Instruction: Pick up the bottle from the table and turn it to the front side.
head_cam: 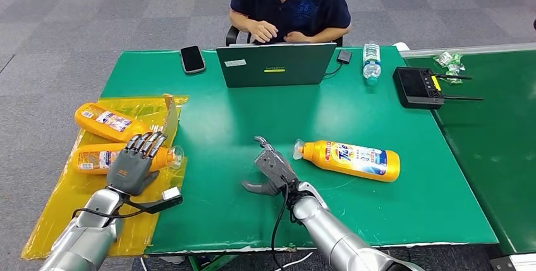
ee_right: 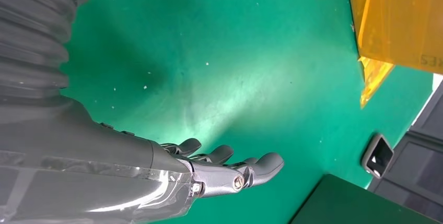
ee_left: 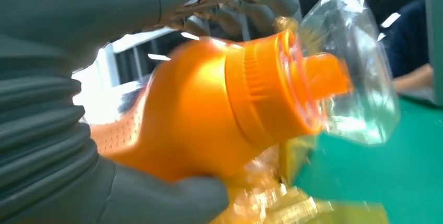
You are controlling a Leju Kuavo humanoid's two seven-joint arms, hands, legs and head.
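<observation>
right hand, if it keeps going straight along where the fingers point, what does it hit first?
Probably nothing close. The right hand is open and points up-table, just left of the lying orange bottle's cap. Bare green table follows, then the laptop. Depth is uncertain; it might clip the cap.

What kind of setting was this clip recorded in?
Probably an office or lab test area: grey carpet tiles, a green-topped table and a person working at a laptop across from the robot.
</observation>
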